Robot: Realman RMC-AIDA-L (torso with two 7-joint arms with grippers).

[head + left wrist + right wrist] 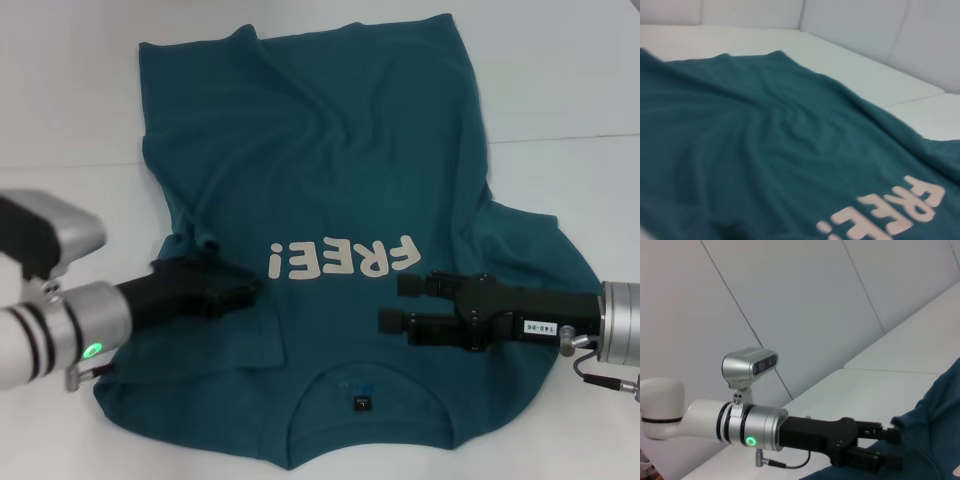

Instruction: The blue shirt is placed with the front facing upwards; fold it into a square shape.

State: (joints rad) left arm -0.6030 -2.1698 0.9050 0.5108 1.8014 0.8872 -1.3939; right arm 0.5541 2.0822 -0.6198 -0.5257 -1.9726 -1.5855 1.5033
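Head view: the blue shirt (330, 180) covers the white counter (70, 90); left gripper (245, 293) hovers open over its folded sleeve, right gripper (392, 303) hovers with fingers apart at lower right.

Both grippers over blue shirt (340, 150)

blue shirt (340, 150): teal-blue, cream "FREE!" print | table (570, 80): white | end effectors: black

White table (560, 90), pale wall panels (805, 300) behind
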